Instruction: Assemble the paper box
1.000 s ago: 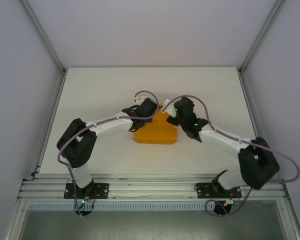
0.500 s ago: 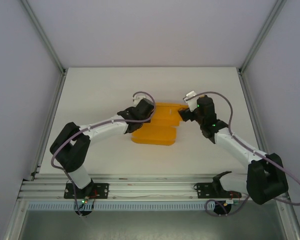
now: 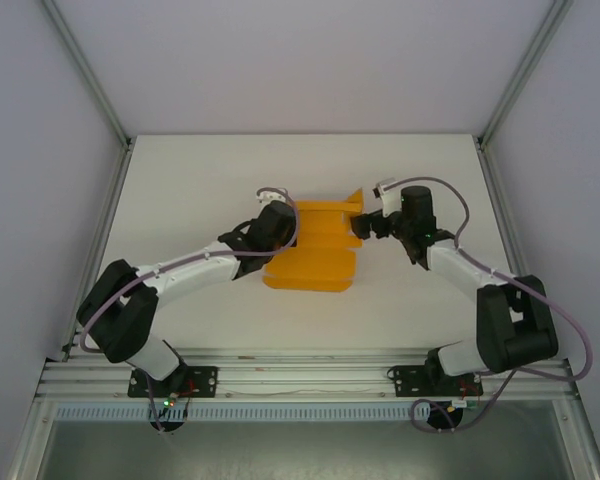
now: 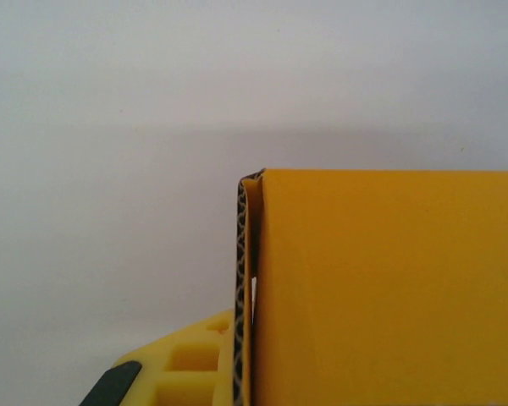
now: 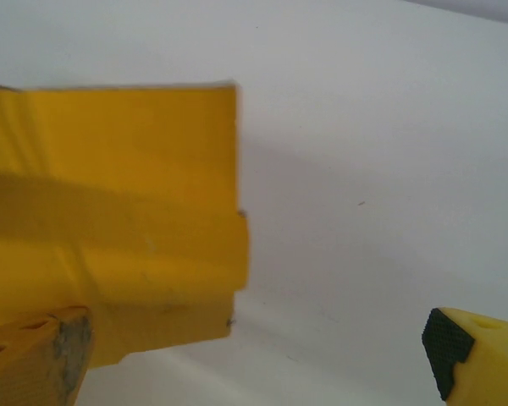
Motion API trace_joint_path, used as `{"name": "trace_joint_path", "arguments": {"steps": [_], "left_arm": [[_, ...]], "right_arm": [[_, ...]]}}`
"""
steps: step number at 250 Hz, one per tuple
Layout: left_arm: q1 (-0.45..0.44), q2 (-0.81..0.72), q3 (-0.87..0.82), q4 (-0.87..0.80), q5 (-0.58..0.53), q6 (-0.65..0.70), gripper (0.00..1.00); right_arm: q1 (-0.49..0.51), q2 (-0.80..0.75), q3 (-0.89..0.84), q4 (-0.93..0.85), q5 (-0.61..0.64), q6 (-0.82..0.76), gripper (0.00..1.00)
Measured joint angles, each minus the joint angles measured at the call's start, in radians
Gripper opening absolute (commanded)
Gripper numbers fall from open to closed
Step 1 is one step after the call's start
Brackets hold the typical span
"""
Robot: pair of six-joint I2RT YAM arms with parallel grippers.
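The orange paper box (image 3: 310, 262) lies partly folded in the middle of the table, with a flap (image 3: 352, 198) raised at its back right corner. My left gripper (image 3: 276, 226) is at the box's left back edge, shut on the card. The left wrist view shows the paper box (image 4: 381, 288) with its folded edge against my yellow finger (image 4: 182, 368). My right gripper (image 3: 364, 226) is open just right of the box. In the right wrist view the paper box (image 5: 110, 211) is at the left, by my left finger (image 5: 34, 355), with bare table between the fingers.
The white table (image 3: 200, 180) is ringed by white walls and metal posts. An aluminium rail (image 3: 300, 375) with both arm bases runs along the near edge.
My right gripper has drawn back from above the box to its right side. The left arm has risen a little. The box's back panels have come up.
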Motion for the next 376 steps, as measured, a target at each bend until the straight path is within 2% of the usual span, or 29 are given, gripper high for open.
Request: {"name": "trace_joint_path", "arguments": {"steps": [46,69,95,156,191,255,308,333,376], "left_arm": [[0.023,-0.006,-0.006,0.034,-0.006,-0.002,0.00],[0.026,-0.006,-0.005,0.039,-0.013,-0.005,0.00],[0.019,-0.006,-0.005,0.034,-0.018,-0.004,0.00],[0.003,-0.005,0.000,-0.010,-0.061,-0.004,0.00],[0.004,0.010,0.014,-0.025,-0.068,-0.004,0.00],[0.004,0.034,0.026,-0.042,-0.082,-0.005,0.00],[0.004,0.047,0.065,-0.041,-0.080,-0.011,0.00],[0.004,0.056,0.074,-0.043,-0.078,-0.016,0.00],[0.005,0.069,0.082,-0.054,-0.082,-0.027,0.00]], "right_arm": [[-0.013,0.081,0.101,-0.011,-0.191,0.014,1.00],[-0.012,0.083,0.111,-0.023,-0.216,0.018,1.00],[-0.011,0.037,0.095,-0.042,-0.163,0.020,1.00],[-0.009,-0.186,0.050,-0.098,0.092,0.038,1.00],[-0.010,-0.233,0.055,-0.113,0.093,0.041,1.00],[-0.005,-0.226,0.074,-0.132,-0.006,0.040,1.00],[0.063,-0.116,0.080,-0.135,-0.011,0.034,1.00],[0.121,-0.069,0.064,-0.081,0.032,0.039,1.00],[0.204,-0.023,0.024,0.072,0.215,0.114,1.00]]}}
